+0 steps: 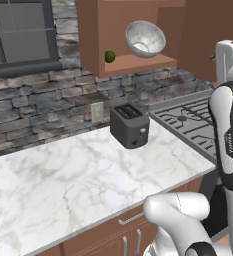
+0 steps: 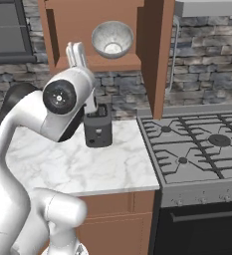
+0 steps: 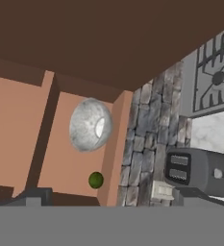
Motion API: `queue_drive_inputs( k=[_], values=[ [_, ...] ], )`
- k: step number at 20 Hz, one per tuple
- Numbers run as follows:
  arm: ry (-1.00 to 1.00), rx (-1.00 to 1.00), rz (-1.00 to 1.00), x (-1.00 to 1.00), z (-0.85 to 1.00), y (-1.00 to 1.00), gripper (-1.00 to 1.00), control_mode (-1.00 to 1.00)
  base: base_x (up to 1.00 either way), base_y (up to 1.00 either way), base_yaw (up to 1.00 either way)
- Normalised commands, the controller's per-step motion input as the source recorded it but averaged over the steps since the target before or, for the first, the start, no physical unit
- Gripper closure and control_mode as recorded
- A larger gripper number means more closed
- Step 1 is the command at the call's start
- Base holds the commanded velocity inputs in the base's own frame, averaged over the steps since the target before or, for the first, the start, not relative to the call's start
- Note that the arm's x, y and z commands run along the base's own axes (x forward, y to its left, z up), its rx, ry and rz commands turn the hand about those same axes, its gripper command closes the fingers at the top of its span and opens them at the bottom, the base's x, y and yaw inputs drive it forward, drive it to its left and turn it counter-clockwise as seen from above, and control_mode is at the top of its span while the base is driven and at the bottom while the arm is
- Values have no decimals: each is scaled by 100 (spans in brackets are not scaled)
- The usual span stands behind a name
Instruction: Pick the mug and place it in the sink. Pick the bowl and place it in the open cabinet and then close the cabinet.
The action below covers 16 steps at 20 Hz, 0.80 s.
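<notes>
Bowl (image 1: 145, 39) lies tilted in the open cabinet (image 1: 95, 35) (door open)

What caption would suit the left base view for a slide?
The grey-white bowl lies tilted in the open wall cabinet beside a small green ball, above a dark toaster.

counter (image 1: 63, 180): bare left of toaster (image 1: 130, 126) | cabinet (image 1: 138, 64) shelf: bowl (image 1: 145, 38), small green ball (image 1: 110, 56) occupy it
</notes>
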Motion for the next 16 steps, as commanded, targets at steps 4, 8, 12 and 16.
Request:
queue_drive_inputs(
  k=[4, 8, 12, 16],
  values=[
    [2, 0, -1, -73, 10, -21, -100, -100, 0, 0, 0],
    [1, 0, -1, -56, 0, -26, -100, -100, 0, 0, 0],
    [0, 0, 0, -56, 0, -27, -100, -100, 0, 0, 0],
    [-2, 0, 0, -58, 0, -30, -100, -100, 0, 0, 0]
  ],
)
